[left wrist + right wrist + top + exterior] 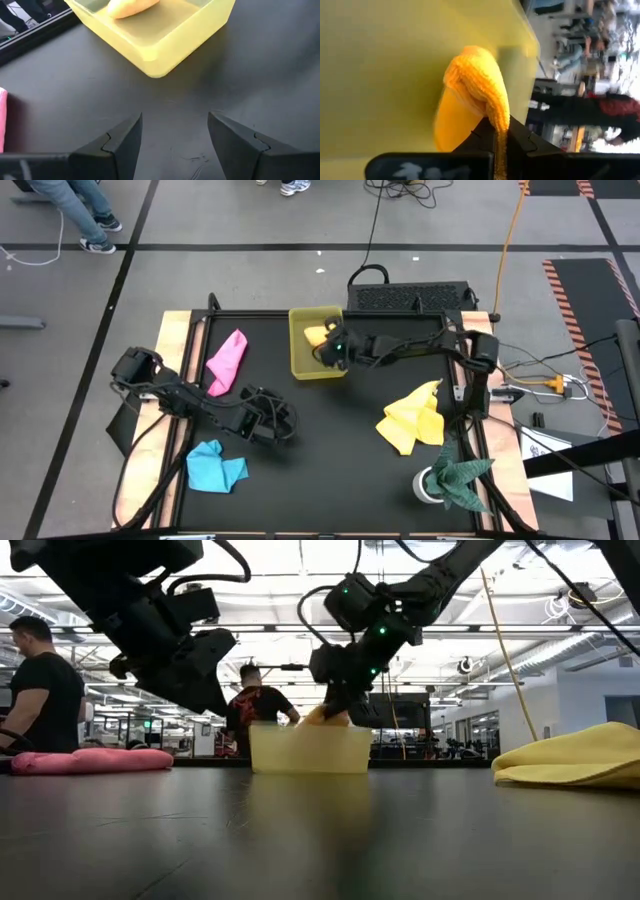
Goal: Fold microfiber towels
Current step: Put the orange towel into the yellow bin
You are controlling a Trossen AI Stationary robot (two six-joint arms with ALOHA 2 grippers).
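Worktop (330, 430) carries the yellow tray (300, 358) at the far middle, with the yellow towel (412, 420) seen right of centre, the pink towel (228, 361) far-left, and the blue towel (213, 466) near-left. Right hand (331, 348) is held over the tray, fingers clamped on the orange towel (477, 95), which is bunched inside the tray. Left hand (272, 423) is kept just above bare worktop mid-left, fingers (122, 145) spread apart, nothing gripped.
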